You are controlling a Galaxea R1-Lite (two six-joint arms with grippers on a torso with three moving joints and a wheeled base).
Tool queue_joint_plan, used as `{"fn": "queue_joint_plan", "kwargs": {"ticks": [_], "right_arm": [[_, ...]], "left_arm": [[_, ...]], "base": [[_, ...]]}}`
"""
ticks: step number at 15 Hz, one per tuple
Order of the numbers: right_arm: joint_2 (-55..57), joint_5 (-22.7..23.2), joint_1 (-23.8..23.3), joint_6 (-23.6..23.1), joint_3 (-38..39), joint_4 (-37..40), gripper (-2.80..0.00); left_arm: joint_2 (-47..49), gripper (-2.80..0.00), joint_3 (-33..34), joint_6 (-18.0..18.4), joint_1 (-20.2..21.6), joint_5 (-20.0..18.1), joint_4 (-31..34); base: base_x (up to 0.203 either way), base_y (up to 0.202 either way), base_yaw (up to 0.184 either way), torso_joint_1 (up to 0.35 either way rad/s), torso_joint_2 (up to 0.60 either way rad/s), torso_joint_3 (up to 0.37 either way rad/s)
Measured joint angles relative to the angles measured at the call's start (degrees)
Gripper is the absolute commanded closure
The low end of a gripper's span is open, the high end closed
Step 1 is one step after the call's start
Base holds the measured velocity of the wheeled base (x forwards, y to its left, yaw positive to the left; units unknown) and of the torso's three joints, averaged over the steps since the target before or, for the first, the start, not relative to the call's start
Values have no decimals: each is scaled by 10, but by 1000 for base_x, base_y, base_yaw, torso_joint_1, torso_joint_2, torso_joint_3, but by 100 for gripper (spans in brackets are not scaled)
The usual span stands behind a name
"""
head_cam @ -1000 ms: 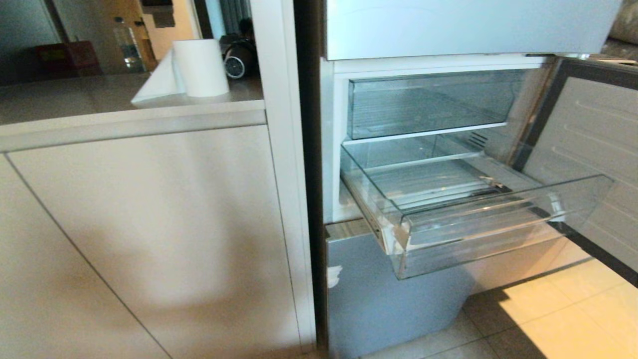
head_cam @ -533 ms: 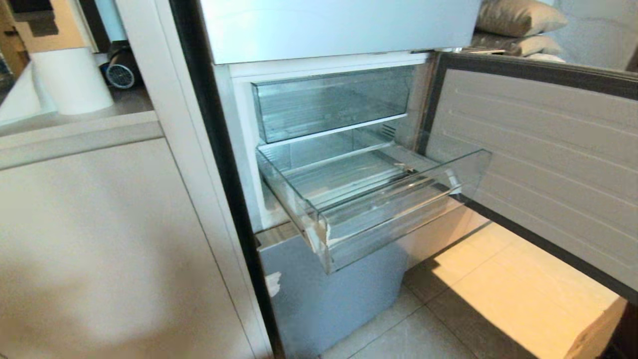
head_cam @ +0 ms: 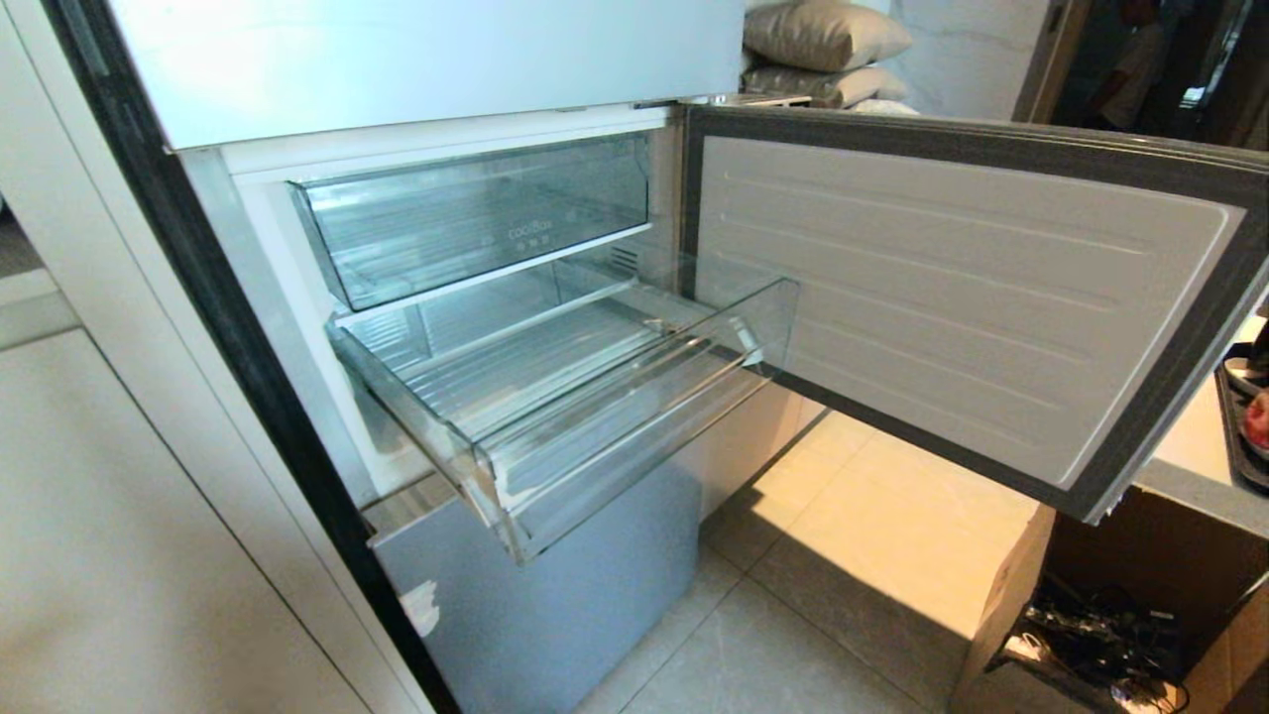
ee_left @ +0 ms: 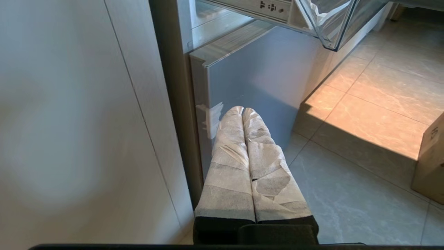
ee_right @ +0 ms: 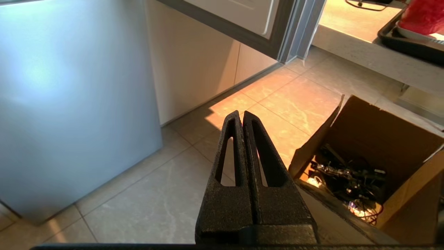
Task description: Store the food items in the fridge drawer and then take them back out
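The fridge drawer (head_cam: 615, 416) stands pulled out of the pale-blue fridge with nothing in it; its clear front corner (ee_left: 333, 24) shows in the left wrist view. A red food item (ee_right: 423, 15) lies partly in view on a plate in a dark tray, and shows as a red sliver (head_cam: 1259, 421) at the head view's right edge. My left gripper (ee_left: 242, 110), wrapped in white tape, is shut and empty, low beside the fridge's lower blue door. My right gripper (ee_right: 241, 116), black, is shut and empty above the floor tiles. Neither gripper shows in the head view.
The fridge door (head_cam: 942, 297) hangs open to the right. Above the pulled-out drawer sits a clear drawer with lettering (head_cam: 476, 218). An open cardboard box of cables (ee_right: 364, 166) stands on the floor under the grey counter (ee_right: 374, 59). A pale cabinet panel (head_cam: 119, 545) is to the left.
The whole head view has swung to the right: the fridge sits further left in the picture, the counter with the paper roll has left it, and the tray and box have come in.
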Motion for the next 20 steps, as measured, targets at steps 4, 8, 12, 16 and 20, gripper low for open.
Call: {"fn": "queue_joint_plan", "kwargs": {"ticks": [4,8,12,16,20], "right_arm": [[0,-1,0,0,0,0,0],[20,-24,-1,41,-13,9,0],[147,-99,-35,182,-129,3,0],[321,-110,-224,278,-213,-32,0],[494,-55,-429,265,-241,-152,0]], "left_arm": [[0,0,0,0,0,0,0],[0,0,0,0,0,0,0],[0,0,0,0,0,0,0],[0,0,0,0,0,0,0],[0,0,0,0,0,0,0]], "base": [[0,0,0,0,0,0],[0,0,0,0,0,0],[0,0,0,0,0,0],[0,0,0,0,0,0],[0,0,0,0,0,0]]}}
